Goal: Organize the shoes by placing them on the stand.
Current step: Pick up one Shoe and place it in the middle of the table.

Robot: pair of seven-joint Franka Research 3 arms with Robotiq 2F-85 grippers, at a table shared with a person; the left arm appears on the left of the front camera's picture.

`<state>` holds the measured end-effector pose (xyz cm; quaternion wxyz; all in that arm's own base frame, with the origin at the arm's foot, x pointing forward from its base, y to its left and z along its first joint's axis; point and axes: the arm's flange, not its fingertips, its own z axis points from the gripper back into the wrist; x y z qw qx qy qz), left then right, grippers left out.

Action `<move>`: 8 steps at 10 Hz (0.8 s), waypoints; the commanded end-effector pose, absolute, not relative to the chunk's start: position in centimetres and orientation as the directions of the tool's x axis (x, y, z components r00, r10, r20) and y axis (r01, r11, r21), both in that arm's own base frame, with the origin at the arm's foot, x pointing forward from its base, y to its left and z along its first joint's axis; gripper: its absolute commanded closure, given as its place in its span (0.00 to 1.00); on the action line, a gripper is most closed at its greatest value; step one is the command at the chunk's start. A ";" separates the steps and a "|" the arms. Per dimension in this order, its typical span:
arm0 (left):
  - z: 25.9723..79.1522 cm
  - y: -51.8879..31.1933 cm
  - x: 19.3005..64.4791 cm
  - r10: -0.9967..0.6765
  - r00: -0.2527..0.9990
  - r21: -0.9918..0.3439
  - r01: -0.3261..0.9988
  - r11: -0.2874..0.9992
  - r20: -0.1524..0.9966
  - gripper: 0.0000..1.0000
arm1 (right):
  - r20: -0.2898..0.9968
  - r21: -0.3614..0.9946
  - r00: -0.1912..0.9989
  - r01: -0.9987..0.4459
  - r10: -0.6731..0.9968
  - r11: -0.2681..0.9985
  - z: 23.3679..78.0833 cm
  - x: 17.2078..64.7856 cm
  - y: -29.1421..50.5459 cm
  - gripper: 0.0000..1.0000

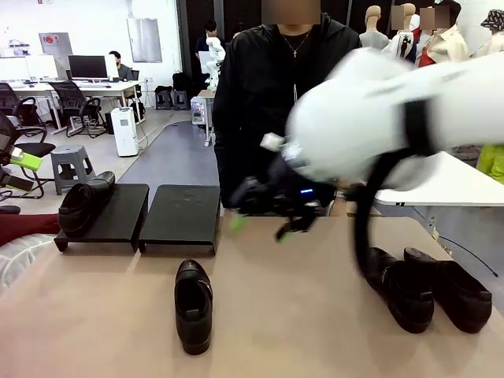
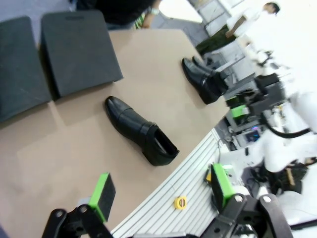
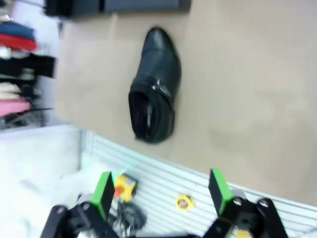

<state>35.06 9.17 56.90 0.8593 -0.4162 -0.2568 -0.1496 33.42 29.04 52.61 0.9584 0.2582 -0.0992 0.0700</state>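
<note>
- left gripper [image 2: 161, 194] and right gripper [image 3: 161, 192]: both spread wide, nothing in them
- lone shoe [image 1: 193, 305] mid-worktop [image 1: 299, 331], lying near-to-far, toe at the far end
- pair [image 1: 409, 295] at right, side by side, slanted; cable [image 1: 364, 228] cuts across one far end
- fourth shoe [image 1: 85, 203] lies up the left stand [image 1: 118, 219]; right stand [image 1: 183, 211] sits beside it
- so four shoes, two stands; right gripper's a blur from the front

Light: bright, even, overhead | Shadows: soft, faint beneath middle shoe [image 1: 193, 305] on worktop [image 1: 299, 315] | Blur: heavy smear across right arm [image 1: 370, 118], right wrist view soft all over | Glare: whites blown out, left wrist view's right side
</note>
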 end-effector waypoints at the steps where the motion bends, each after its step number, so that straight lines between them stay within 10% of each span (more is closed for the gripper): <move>1: 56.9 9.3 35.0 -0.052 0.816 -0.634 0.485 0.603 0.575 0.00 | 0.228 0.539 0.968 -0.211 0.100 0.816 54.6 29.6 17.6 0.00; 8: 56.9 9.3 35.0 -0.052 0.816 -0.634 0.485 0.603 0.575 0.00 | 0.134 0.753 0.933 0.124 -0.334 0.647 51.7 25.7 -3.9 0.00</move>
